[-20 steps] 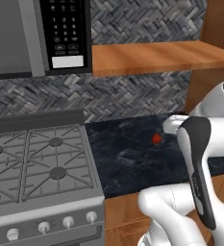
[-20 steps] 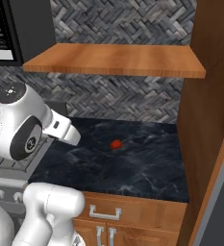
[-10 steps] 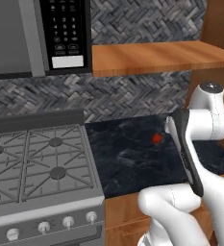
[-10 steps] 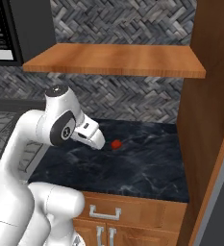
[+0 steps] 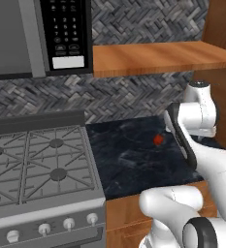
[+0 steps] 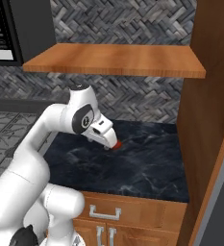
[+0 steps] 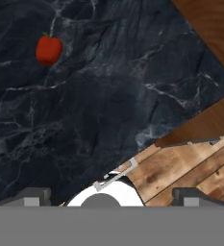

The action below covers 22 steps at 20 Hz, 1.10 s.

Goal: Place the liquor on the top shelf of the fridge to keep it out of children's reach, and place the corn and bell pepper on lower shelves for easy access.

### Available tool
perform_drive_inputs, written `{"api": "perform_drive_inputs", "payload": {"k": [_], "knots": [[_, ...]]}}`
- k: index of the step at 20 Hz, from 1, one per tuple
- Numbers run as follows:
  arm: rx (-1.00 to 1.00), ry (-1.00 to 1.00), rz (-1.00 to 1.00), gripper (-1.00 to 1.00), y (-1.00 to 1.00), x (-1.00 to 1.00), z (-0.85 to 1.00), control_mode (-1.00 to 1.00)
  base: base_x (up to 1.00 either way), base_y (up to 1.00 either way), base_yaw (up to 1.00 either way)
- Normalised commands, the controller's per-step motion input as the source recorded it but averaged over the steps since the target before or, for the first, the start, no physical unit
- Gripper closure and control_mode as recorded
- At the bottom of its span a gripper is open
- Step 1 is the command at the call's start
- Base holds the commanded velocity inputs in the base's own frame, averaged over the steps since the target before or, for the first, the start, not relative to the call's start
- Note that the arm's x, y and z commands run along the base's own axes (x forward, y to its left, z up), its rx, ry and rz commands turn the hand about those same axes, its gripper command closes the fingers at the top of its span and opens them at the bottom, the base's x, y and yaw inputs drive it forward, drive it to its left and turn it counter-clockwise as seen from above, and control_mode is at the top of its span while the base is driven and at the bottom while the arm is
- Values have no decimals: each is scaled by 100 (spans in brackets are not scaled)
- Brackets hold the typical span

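Bell pepper [image 7: 49, 50] sits alone on dark marble counter [image 7: 99, 96], mid-surface, well apart from stove [image 5: 37, 169]. Gripper [image 6: 105, 140] hangs above it, fingers spread wide, nothing held. Pepper prob. light, firm, smooth, rolls easy; grasp across widest part of body, not stem.

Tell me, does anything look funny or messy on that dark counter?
Nothing looks spilled or broken. The only odd bit is the little red bell pepper sitting all alone on the dark marble counter, away from the stove. It is lying on its side and whole. The gripper is above the counter, not touching it.
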Motion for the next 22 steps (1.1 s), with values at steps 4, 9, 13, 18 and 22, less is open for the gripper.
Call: {"api": "perform_drive_inputs", "payload": {"k": [4,9,13,18,22], "knots": [[2,7,-4,-100,0,33,-17,-100,0,0,0],[3,1,0,-100,1,27,-15,-100,0,0,0],[2,0,0,-100,0,35,-37,-100,0,0,0],[0,0,0,-100,0,41,-45,-100,0,0,0],[0,0,0,-100,0,43,-37,-100,0,0,0]]}}
